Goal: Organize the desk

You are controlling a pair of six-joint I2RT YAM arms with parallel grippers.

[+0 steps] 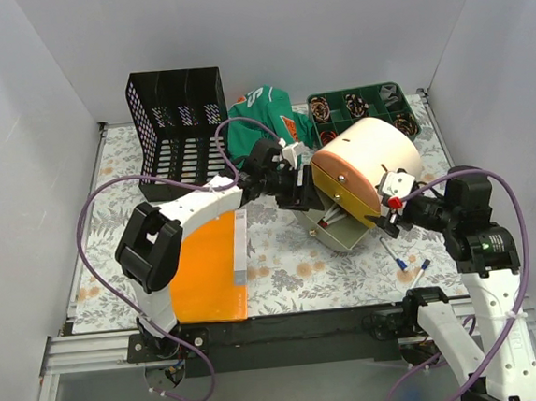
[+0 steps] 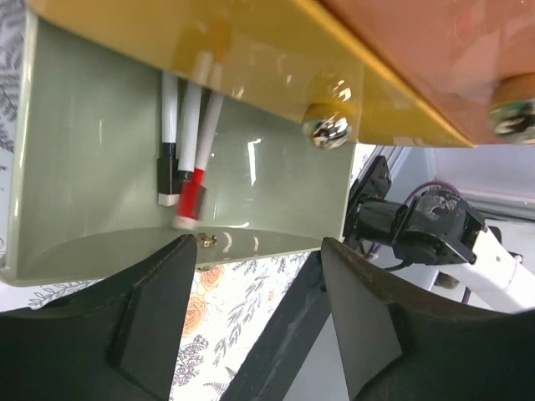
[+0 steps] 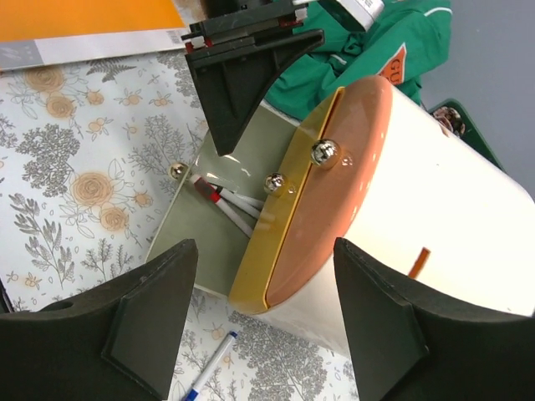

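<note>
The left jaws stand apart with nothing between them, their tips just short of the lower lip of a grey-green drawer [image 2: 92, 150]. Just beyond the tips, inside the drawer, lie three white markers [image 2: 191, 117], one with a red cap and one with a black cap. Above the markers runs a yellow rim [image 2: 209, 33] carrying a shiny knob [image 2: 328, 127].

The right jaws are spread wide as well and grip nothing. Ahead of them, framed between the two fingers, a drum-shaped organizer [image 3: 451, 209] lies on its side. It has a white body and a salmon face [image 3: 334, 200], and the drawer sticks out towards the left jaws, which point into it from the far side.

Close under the right jaws a blue-tipped pen [image 3: 209, 368] lies on the worktop [image 3: 75, 167], whose fern-and-flower print spreads beneath both arms. A second pen [image 1: 421, 270] lies near the first.

Farther out, behind the left jaws, an orange folder [image 1: 208, 271] lies flat. Beyond both pairs stand a black mesh rack [image 1: 177, 124], a green garment [image 1: 261, 117] and a green compartment tray [image 1: 363, 108].
</note>
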